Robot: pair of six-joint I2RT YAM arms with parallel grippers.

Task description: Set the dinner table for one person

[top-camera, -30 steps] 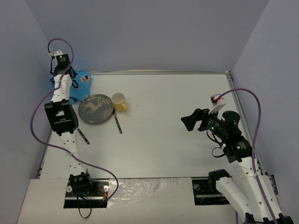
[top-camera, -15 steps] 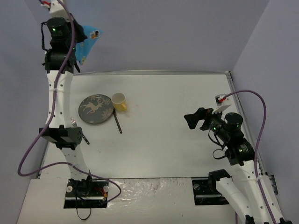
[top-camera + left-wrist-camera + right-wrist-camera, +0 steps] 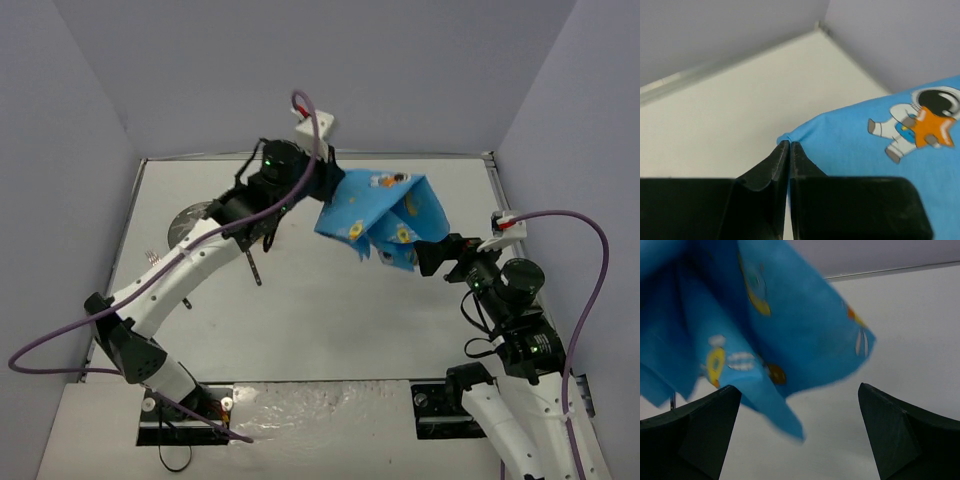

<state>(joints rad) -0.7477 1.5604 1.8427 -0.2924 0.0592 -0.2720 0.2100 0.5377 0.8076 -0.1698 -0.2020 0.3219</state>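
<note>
The dinner table [image 3: 330, 320] is the large white surface. My left gripper [image 3: 332, 186] is stretched over its far middle, shut on a corner of the blue cartoon-printed cloth [image 3: 385, 215]. The cloth hangs in folds in the air. The left wrist view shows the shut gripper [image 3: 788, 146] pinching the cloth's corner [image 3: 880, 145]. My right gripper [image 3: 428, 258] is open and empty, just right of the cloth's lower edge. In the right wrist view the cloth [image 3: 765, 310] hangs in front of the open gripper [image 3: 798, 387], blurred, not between the fingers.
A dark patterned plate [image 3: 188, 220] shows partly behind the left arm at the table's left. A dark knife [image 3: 254, 269] lies right of it and a fork [image 3: 152, 258] to its left. The yellow cup is hidden. Walls close in on three sides.
My left arm has swung from the far left corner to the right over the table, carrying the cloth to the right gripper. The right gripper has shifted slightly right.
</note>
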